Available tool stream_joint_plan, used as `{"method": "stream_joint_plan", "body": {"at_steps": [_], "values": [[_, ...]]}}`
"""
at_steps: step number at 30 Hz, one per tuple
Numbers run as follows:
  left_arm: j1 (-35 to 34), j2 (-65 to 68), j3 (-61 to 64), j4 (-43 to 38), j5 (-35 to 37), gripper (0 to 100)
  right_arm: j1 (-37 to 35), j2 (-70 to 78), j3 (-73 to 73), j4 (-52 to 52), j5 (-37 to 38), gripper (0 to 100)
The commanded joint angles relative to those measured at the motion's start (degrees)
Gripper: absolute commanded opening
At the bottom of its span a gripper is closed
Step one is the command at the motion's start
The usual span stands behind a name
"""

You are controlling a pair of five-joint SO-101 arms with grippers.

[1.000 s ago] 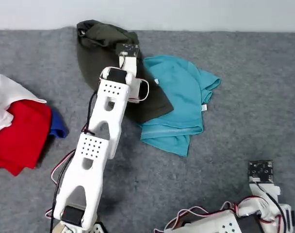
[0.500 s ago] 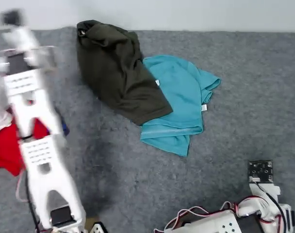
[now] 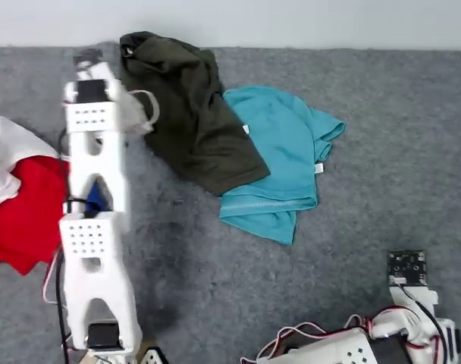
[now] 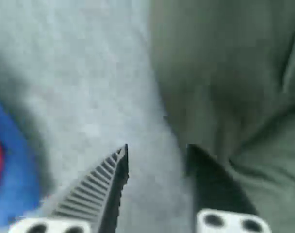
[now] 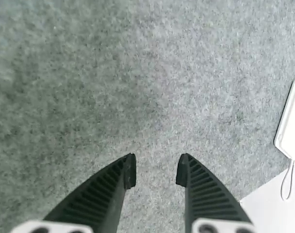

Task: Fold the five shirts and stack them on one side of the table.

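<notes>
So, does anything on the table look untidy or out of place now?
Yes. The dark shirt lies crumpled, its lower edge overlapping the teal shirt, which is bunched too. Apart from them, a white shirt drapes loosely over a red shirt. Nothing forms a neat stack.

We see open mat [image 3: 215, 280] near the teal shirt [image 3: 280, 159]; the left arm [image 3: 94, 189] fills the gap beside the olive shirt [image 3: 185, 114].

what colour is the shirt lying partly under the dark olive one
It's a plain teal shirt, clearest in the high view.
</notes>
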Motion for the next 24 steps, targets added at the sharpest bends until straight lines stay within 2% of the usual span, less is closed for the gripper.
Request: {"method": "stream_joint_plan", "body": {"at_steps": [1, 4, 7, 10, 14, 18, 24], "values": [[8.6, -13.3, 12.5, 1.9, 3.3, 29, 2.5, 0.6, 2.7, 5.0, 1.1, 15.1], [12.9, -13.1, 18.1, -1.2, 3.3, 32, 4.8, 0.6, 2.9, 5.0, 1.1, 15.1], [13.5, -7.8, 21.2, -5.7, 3.5, 32, 6.1, 0.6, 2.8, 5.0, 1.1, 15.1], [13.5, 0.1, 20.4, -6.4, 3.5, 30, 6.6, 0.6, 2.7, 5.0, 1.2, 15.1], [13.6, 8.9, 13.0, -3.4, 3.5, 22, 6.6, 0.6, 2.6, 5.0, 1.2, 15.1], [13.5, 14.2, -0.1, 2.0, 3.5, 0, 6.6, 0.6, 2.6, 5.0, 1.2, 15.1], [10.2, 9.2, -9.5, 1.9, 3.6, 1, 6.6, 0.6, 2.8, 5.0, 1.2, 15.1]]}}
